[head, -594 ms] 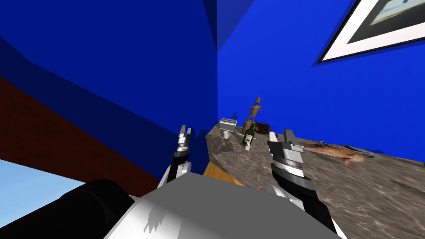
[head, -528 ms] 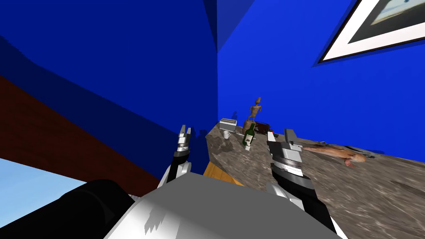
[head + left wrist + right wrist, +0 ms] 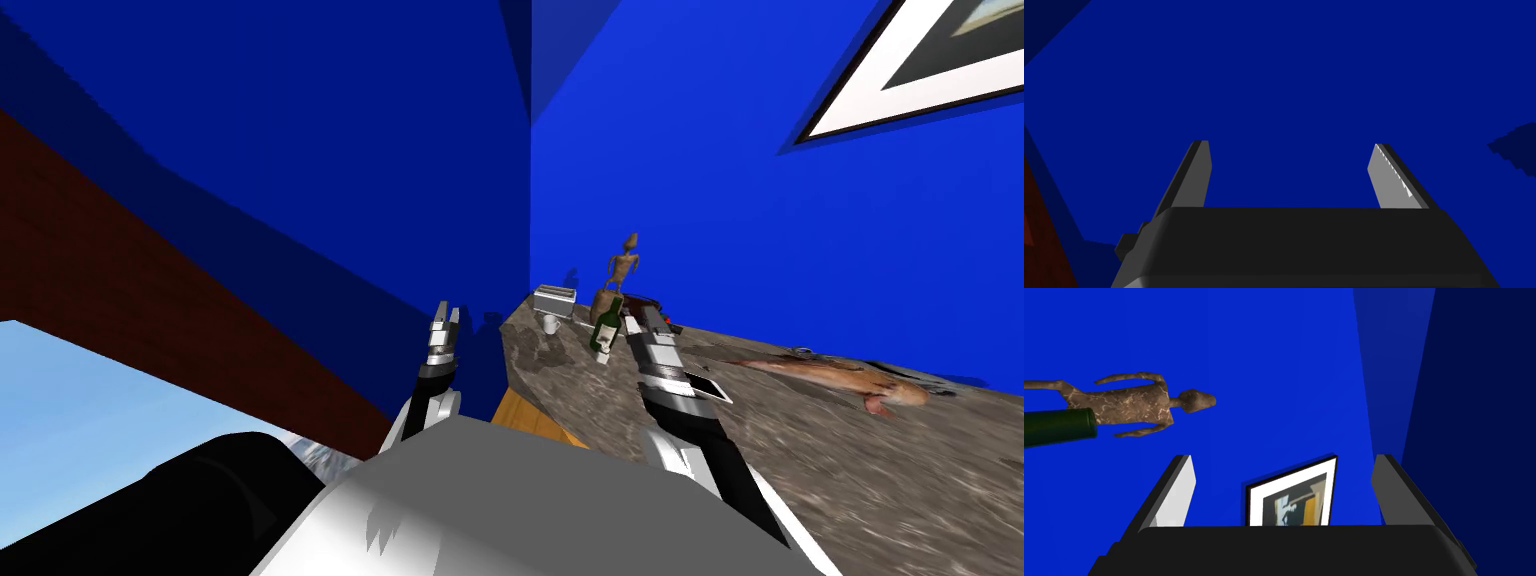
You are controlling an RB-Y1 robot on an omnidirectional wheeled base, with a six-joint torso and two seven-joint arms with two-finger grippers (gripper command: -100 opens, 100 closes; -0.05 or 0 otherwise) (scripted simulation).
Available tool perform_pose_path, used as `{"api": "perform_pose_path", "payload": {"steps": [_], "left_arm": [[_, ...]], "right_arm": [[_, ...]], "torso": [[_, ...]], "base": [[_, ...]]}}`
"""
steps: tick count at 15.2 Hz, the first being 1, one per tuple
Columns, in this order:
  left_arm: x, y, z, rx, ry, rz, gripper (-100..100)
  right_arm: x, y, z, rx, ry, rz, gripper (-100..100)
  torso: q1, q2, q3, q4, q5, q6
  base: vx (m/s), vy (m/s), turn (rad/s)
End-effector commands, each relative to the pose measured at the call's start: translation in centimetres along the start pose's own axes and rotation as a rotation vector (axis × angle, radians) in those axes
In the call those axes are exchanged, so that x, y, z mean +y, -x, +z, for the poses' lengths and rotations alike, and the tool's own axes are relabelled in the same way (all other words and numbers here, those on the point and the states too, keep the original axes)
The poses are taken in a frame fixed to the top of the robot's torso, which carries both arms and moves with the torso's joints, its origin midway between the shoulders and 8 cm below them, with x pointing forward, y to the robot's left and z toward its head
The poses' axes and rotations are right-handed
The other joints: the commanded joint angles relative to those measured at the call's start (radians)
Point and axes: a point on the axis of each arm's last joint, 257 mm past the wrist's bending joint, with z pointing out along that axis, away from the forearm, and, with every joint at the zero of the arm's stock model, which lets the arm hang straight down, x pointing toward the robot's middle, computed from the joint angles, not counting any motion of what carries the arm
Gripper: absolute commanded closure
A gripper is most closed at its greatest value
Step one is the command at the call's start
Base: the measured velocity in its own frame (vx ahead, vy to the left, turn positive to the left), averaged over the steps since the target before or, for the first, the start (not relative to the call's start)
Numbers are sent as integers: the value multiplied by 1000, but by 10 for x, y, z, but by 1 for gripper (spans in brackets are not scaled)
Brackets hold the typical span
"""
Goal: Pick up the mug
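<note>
1. Mug (image 3: 549, 323): white, upright on the marbled counter (image 3: 850, 470), near the green bottle (image 3: 604, 330), on its corner side.
2. Right gripper (image 3: 638, 317): fingers spread, empty, just beside the bottle; probably pre-opened for the reach.
3. Left gripper (image 3: 447, 312): spread, empty, well apart from the bottle; apparently parked clear.

Head camera looks steeply down, rolled, over the counter (image 3: 850, 480); right wrist camera shares its figurine (image 3: 624, 266); left faces blue wall (image 3: 1274, 75).

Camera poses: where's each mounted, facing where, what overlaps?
Head: on the head, looking steeply down-forward at the counter and mug; left gripper and right gripper show.
Left wrist: on left hand, facing blue wall; own open fingers.
Right wrist: on right hand, facing blue wall past figurine and green bottle; own open fingers.
Shared, head and right wrist: figurine, green bottle.
</note>
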Motion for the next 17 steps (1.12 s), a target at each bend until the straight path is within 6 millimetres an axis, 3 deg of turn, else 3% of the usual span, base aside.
{"api": "perform_pose_path", "payload": {"steps": [1,4,6,7,11,13,14,15,17], "left_arm": [[0,0,0,0,0,0,0],[0,0,0,0,0,0,0],[0,0,0,0,0,0,0],[0,0,0,0,0,0,0],[0,0,0,0,0,0,0],[0,0,0,0,0,0,0],[0,0,0,0,0,0,0],[0,0,0,0,0,0,0],[0,0,0,0,0,0,0]], "right_arm": [[-14,-5,4,21,-31,-29,-100],[-46,-15,14,66,-92,-100,-100],[-49,-17,16,70,-105,-101,-100],[-66,-22,22,92,-134,-142,-100],[-89,-28,30,122,-190,-186,-100],[-111,-34,37,150,-237,-232,-100],[-111,-34,37,150,-237,-232,-100],[-127,-38,42,173,-267,-276,-100],[-133,-40,43,180,-286,-281,-100]], "torso": [[0,0,0,0,0,0],[0,0,0,0,0,0],[1,0,0,0,0,0],[0,0,0,0,0,0],[0,0,0,0,0,0],[0,-1,0,0,0,0],[0,-1,0,0,0,0],[0,-1,0,0,0,0],[0,0,0,0,0,0]], "base": [[-18,15,71],[-18,21,98],[-15,20,57],[-16,15,78],[-17,15,89],[-13,16,81],[-10,12,48],[-13,17,96],[-13,13,75]]}}
